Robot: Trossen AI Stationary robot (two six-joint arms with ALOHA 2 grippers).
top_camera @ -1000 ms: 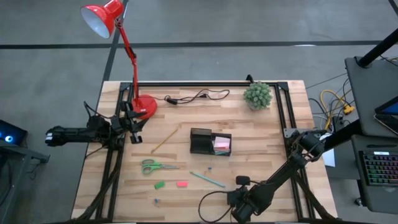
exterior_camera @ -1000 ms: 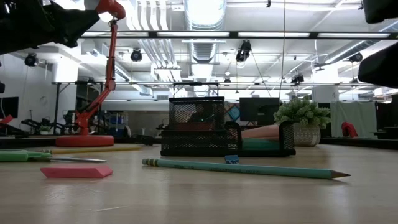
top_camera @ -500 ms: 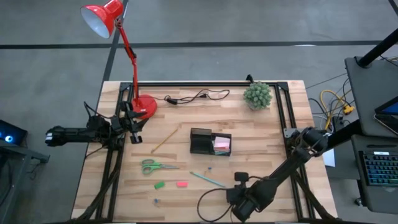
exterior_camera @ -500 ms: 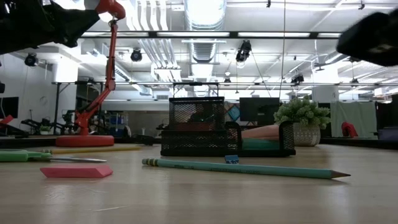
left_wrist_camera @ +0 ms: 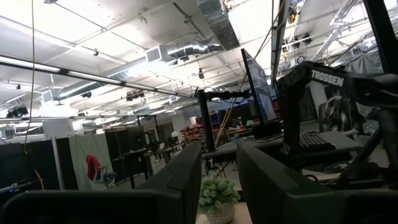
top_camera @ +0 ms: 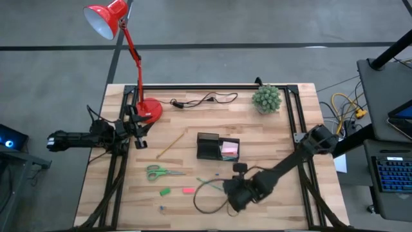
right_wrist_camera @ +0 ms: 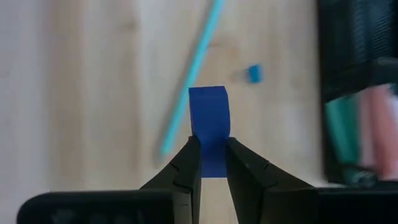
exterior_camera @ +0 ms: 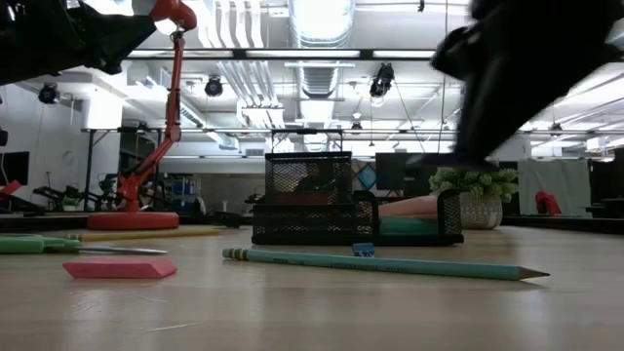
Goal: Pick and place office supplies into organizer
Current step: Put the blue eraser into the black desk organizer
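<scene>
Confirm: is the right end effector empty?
No, the right end effector is shut on a small blue rectangular piece, seen in the right wrist view.

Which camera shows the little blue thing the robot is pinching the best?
The right wrist view: the blue piece fills the middle, pinched by the right gripper. The high view hides it under the arm; the low view shows only the dark arm; the left wrist view misses it.

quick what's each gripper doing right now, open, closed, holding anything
Left gripper: open, holding nothing, parked at the table's left edge.
Right gripper: shut on a small blue piece, above the teal pencil.
</scene>
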